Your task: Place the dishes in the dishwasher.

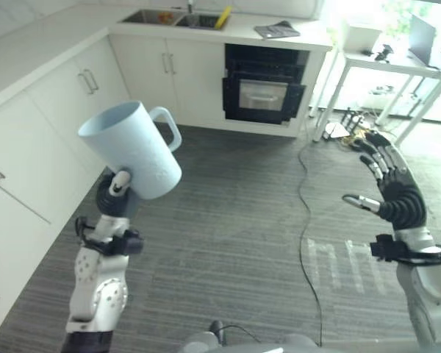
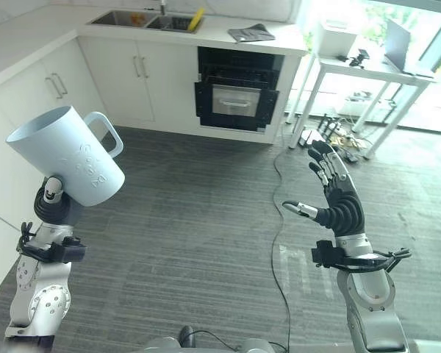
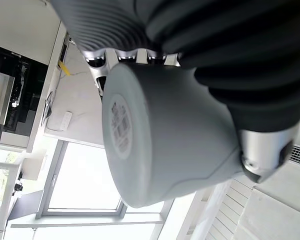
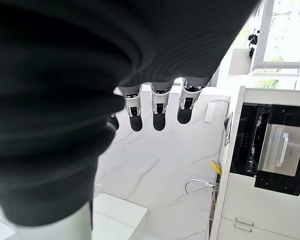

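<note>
Pale blue mug [image 1: 132, 149] held up in left hand [image 1: 115, 193], right hand [image 2: 336, 200] raised empty.

Left-hand fingers curled round the mug body near its base, mug tilted, mouth toward 10 o'clock, handle at the 2 o'clock side, well above the grey wood-grain floor [image 1: 228, 243]. Right-hand fingers straight and spread, thumb out toward 9 o'clock, gripping nothing. Open black dishwasher [image 1: 263, 92] at 12 o'clock under the white counter [image 1: 242, 29], well apart from mug. Sink [image 1: 178, 18] with yellow item [image 1: 223, 18] at 11 o'clock; grey cloth [image 1: 277, 30] on counter above dishwasher. White table [image 2: 367, 70] with laptop [image 2: 398, 45] at 2 o'clock.
</note>
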Controlling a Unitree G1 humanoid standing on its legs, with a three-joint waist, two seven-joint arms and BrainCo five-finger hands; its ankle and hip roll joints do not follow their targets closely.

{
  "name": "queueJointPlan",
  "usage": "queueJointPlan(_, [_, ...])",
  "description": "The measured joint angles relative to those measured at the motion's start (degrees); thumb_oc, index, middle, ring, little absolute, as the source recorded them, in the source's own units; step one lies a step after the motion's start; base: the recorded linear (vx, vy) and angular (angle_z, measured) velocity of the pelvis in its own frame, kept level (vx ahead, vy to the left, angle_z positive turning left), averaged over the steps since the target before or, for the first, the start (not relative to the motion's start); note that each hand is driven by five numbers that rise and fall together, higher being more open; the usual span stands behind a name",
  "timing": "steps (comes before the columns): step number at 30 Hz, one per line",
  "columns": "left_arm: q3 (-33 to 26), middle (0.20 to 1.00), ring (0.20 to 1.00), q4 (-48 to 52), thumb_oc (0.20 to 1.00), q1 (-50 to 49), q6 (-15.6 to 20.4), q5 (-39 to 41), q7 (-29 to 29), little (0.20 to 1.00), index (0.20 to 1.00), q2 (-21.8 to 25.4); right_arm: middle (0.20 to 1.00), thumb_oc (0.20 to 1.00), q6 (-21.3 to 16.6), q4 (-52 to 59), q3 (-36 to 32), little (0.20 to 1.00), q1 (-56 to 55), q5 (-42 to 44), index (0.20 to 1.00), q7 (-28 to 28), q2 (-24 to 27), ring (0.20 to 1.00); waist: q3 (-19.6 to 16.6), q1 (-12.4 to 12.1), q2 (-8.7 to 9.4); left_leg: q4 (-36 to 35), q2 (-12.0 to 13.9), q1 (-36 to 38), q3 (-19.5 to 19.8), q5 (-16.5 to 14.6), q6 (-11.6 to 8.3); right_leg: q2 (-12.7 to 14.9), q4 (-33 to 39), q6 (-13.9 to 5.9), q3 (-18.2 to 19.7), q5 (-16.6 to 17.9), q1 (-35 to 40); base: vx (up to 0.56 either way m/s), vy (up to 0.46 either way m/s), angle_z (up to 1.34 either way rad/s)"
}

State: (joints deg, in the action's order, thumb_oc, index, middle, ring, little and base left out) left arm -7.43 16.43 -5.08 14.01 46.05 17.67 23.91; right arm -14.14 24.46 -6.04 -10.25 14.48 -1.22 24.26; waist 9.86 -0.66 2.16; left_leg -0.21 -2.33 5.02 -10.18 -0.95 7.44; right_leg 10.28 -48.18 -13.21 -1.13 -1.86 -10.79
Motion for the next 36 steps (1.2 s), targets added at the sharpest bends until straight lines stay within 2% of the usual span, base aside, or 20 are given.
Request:
queueJointPlan(1, [0.5, 0.2, 0.2, 0.3, 0.2, 0.1, -0.8, -0.1, -0.2, 0.2, 0.2, 0.5, 1.0, 1.0, -0.1, -1.5, 2.0, 1.0, 1.2, -1.0, 1.0, 0.4, 0.2, 1.0, 0.0, 0.5, -1.08, -2.5, -0.1, 2.4, -1.0, -0.1, -0.34, -0.8, 3.9, 2.83, -5.7, -3.9, -2.7, 0.33, 0.047, -0.18])
queueJointPlan(2, [0.6, 0.2, 0.2, 0.7, 0.2, 0.2, -1.2, -0.1, -0.3, 0.2, 0.2, 1.7, 1.0, 1.0, 0.0, -2.0, 2.2, 1.0, 1.0, -1.0, 1.0, 0.4, 0.7, 1.0, 0.0, 0.7, -1.14, -3.0, -0.3, 3.0, -1.5, -0.4, -1.06, -2.6, 13.1, 4.55, -7.6, -4.9, -2.3, 0.29, -0.057, -0.18])
queueJointPlan(5, [-0.9, 0.2, 0.2, 0.5, 0.2, -0.5, -1.5, 0.0, -0.8, 0.2, 0.2, 1.5, 1.0, 1.0, -0.4, -2.0, -0.9, 1.0, -1.7, -0.7, 1.0, -0.3, 3.3, 1.0, 0.2, 2.1, -1.52, -3.6, -1.1, 3.9, -1.7, -2.1, -2.34, -6.2, 36.8, 8.31, -14.0, -2.5, -1.2, 0.38, -0.125, -0.03])
queueJointPlan(7, [-1.5, 0.2, 0.2, -1.0, 0.2, -1.2, -1.5, 0.0, -0.7, 0.2, 0.2, -1.4, 1.0, 1.0, -0.9, -2.2, -2.4, 1.0, -3.2, 0.3, 1.0, -0.9, 4.7, 1.0, 1.0, 4.4, -3.15, -2.9, -1.0, 5.8, -0.3, -5.3, -2.82, -6.0, 47.7, 6.36, -11.2, 5.5, -4.0, 0.53, -0.245, 0.06])
queueJointPlan(8, [-1.0, 0.2, 0.2, -1.9, 0.2, -1.4, -1.5, 0.0, -0.7, 0.2, 0.2, -1.7, 1.0, 1.0, -1.3, -2.2, -2.3, 1.0, -3.8, 0.4, 1.0, -1.0, 4.3, 1.0, 1.4, 6.3, -2.64, -2.4, -1.2, 7.7, 0.8, -6.2, -3.46, -4.4, 52.5, 5.55, -10.3, 7.8, -4.3, 0.45, -0.278, 0.32])
queueJointPlan(12, [-0.8, 0.2, 0.2, 0.1, 0.2, -3.7, -1.4, 0.0, -0.6, 0.2, 0.2, -0.6, 1.0, 1.0, -1.7, -1.4, -2.3, 1.0, -4.7, 0.4, 1.0, -0.4, 4.3, 1.0, 0.5, 8.4, -1.64, -2.9, 1.5, 15.6, 4.0, -11.1, -7.12, -3.2, 49.1, 5.77, -10.1, 7.3, -0.4, 0.34, -0.311, 0.56])
queueJointPlan(14, [0.9, 0.2, 0.2, 2.0, 0.2, -3.0, -1.4, 0.0, -1.4, 0.2, 0.2, -0.8, 1.0, 1.0, -1.3, -1.4, -2.4, 1.0, -1.9, 0.4, 1.0, 0.8, 4.5, 1.0, 0.4, 8.2, -4.61, -2.5, 6.0, 16.5, 4.5, -12.2, -9.32, -7.5, 47.3, 7.45, -10.3, 10.7, -0.2, 0.29, -0.284, 0.48])
queueJointPlan(15, [2.2, 0.2, 0.2, 3.1, 0.2, -2.4, -1.4, 0.0, -1.7, 0.2, 0.2, -0.8, 1.0, 1.0, -1.2, -1.5, -2.2, 1.0, -0.1, 0.4, 1.0, 1.2, 4.6, 1.0, 0.4, 7.9, -5.11, -1.8, 7.2, 16.9, 2.7, -11.2, -10.94, -8.9, 46.5, 9.48, -10.2, 12.1, 0.1, 0.26, -0.271, 0.34])
queueJointPlan(17, [3.4, 0.2, 0.2, 4.0, 0.2, -1.5, -1.5, 0.0, -2.0, 0.2, 0.2, -0.9, 1.0, 1.0, -0.8, -1.8, -1.7, 1.0, 3.5, 0.4, 1.0, 1.7, 5.4, 1.0, 0.1, 7.7, -5.86, 1.6, 9.4, 16.9, 0.0, -9.5, -12.84, -10.8, 44.9, 14.31, -10.5, 10.0, 0.8, 0.22, -0.27, -0.1])
queueJointPlan(19, [3.2, 0.2, 0.2, 3.9, 0.2, -1.1, -1.5, 0.0, -2.6, 0.2, 0.2, -0.8, 1.0, 1.0, -0.6, -1.8, -2.1, 1.0, 4.6, 0.4, 1.0, 1.8, 7.3, 1.0, 0.1, 7.5, -5.45, 12.5, 11.0, 13.7, -1.2, -7.4, -15.7, -12.3, 45.7, 16.36, -10.2, 8.5, 3.7, 0.16, -0.243, -0.34])
queueJointPlan(21, [2.5, 0.2, 0.2, 4.1, 0.2, -1.9, -1.3, 0.1, -2.8, 0.2, 0.2, -1.2, 1.0, 1.0, -0.2, -1.9, -4.0, 1.0, 3.0, 0.5, 1.0, 1.7, 7.8, 1.0, 0.3, 6.1, -3.37, 35.2, 12.4, 3.6, -0.3, -2.3, -18.22, -12.7, 47.2, 16.97, -7.1, 8.2, 6.7, 0.14, -0.185, -0.62])
queueJointPlan(24, [2.9, 0.2, 0.2, 4.0, 0.2, -3.5, -1.4, 0.0, -2.4, 0.2, 0.2, -1.2, 1.0, 1.0, -0.6, -3.8, -3.4, 1.0, 1.3, 1.5, 1.0, 1.5, 7.4, 1.0, 0.1, 7.4, -1.24, 48.7, 9.7, -11.4, 2.7, -3.4, -17.68, -12.8, 48.8, 20.53, -5.7, 5.7, 9.7, 0.25, -0.116, -0.27])
queueJointPlan(25, [3.1, 0.2, 0.2, 4.2, 0.2, -4.1, -1.2, 0.0, -1.9, 0.2, 0.2, -1.5, 1.0, 1.0, 0.2, -6.6, -3.6, 1.0, 1.6, 1.5, 1.0, 1.4, 5.6, 1.0, 0.9, 5.8, 0.56, 50.4, 8.1, -19.2, 0.2, -3.7, -12.38, -12.4, 50.7, 18.21, -5.6, 4.1, 10.6, 0.26, 0.084, -0.65])
queueJointPlan(26, [3.3, 0.2, 0.2, 3.2, 0.2, -5.7, -1.2, 0.0, -1.8, 0.2, 0.2, -2.0, 1.0, 1.0, 0.3, -8.2, -3.4, 1.0, 1.6, 1.5, 1.0, 1.0, 4.7, 1.0, 1.4, 4.2, -0.23, 40.5, 9.3, -18.9, -1.3, -4.7, -10.1, -11.8, 49.2, 11.85, -10.0, -0.7, 12.2, 0.27, 0.115, -1.1])
queueJointPlan(27, [2.5, 0.2, 0.2, 3.1, 0.2, -7.9, -1.1, 0.0, -2.0, 0.2, 0.2, -2.4, 1.0, 1.0, 1.0, -7.7, -3.3, 1.0, 1.4, 1.8, 1.0, 0.8, 5.3, 1.0, 1.4, 3.1, -1.3, 28.9, 11.1, -17.5, -2.2, -4.5, -10.34, -11.0, 44.7, 15.49, -9.1, 0.8, 11.8, 0.29, 0.153, -0.8])
queueJointPlan(28, [2.0, 0.2, 0.2, 2.6, 0.2, -9.0, -0.8, 0.0, -1.7, 0.2, 0.2, -1.4, 1.0, 1.0, 0.8, -6.5, -3.1, 1.0, 0.4, 2.0, 1.0, 0.5, 5.7, 1.0, 1.4, 3.9, -0.93, 16.9, 11.2, -15.1, -3.5, -3.0, -11.0, -12.5, 47.5, 18.95, -9.6, 0.2, 15.8, 0.39, 0.185, -0.47])
queueJointPlan(30, [1.8, 0.2, 0.2, 1.1, 0.2, -9.5, 0.6, 0.0, -1.2, 0.2, 0.2, -0.8, 1.0, 1.0, 0.2, -5.1, -3.1, 1.0, -1.0, 2.0, 1.0, 0.1, 5.5, 1.0, 0.0, 5.1, -3.2, -5.6, 9.9, -12.7, -2.8, 1.1, -11.69, -15.3, 50.5, 15.69, -8.4, -1.8, 19.7, 0.39, 0.139, -0.27])
queueJointPlan(32, [1.7, 0.2, 0.2, -0.8, 0.2, -8.7, 1.2, 0.1, -1.3, 0.2, 0.2, -1.1, 1.0, 1.0, 0.8, -5.7, -1.2, 1.0, -1.3, 2.5, 1.0, -0.7, 6.3, 1.0, 0.3, 4.3, -2.92, -5.6, 8.9, -14.1, 0.4, 3.4, -12.45, -16.3, 50.3, 16.5, -5.7, -1.9, 22.2, 0.36, 0.125, -0.55])
queueJointPlan(34, [1.7, 0.2, 0.2, -1.3, 0.2, -8.3, 1.5, 0.1, -0.5, 0.2, 0.2, -2.0, 1.0, 1.0, 0.8, -5.7, -1.7, 1.0, -1.1, 2.6, 1.0, -1.0, 6.9, 1.0, 0.6, 4.2, -2.16, -5.2, 8.5, -16.8, -0.2, 3.8, -12.37, -16.7, 51.7, 16.11, -4.7, -2.8, 25.6, 0.35, 0.195, -0.39])
queueJointPlan(36, [1.6, 0.2, 0.2, -1.3, 0.2, -8.5, 1.9, 0.1, -0.2, 0.2, 0.2, -1.9, 1.0, 1.0, 0.8, -5.6, -1.8, 1.0, -1.1, 2.6, 1.0, -1.6, 6.8, 1.0, 1.1, 3.2, -0.77, -5.0, 6.9, -16.9, -3.8, 4.5, -9.73, -15.7, 52.4, 14.69, -3.7, -3.7, 29.0, 0.36, 0.255, -0.53])
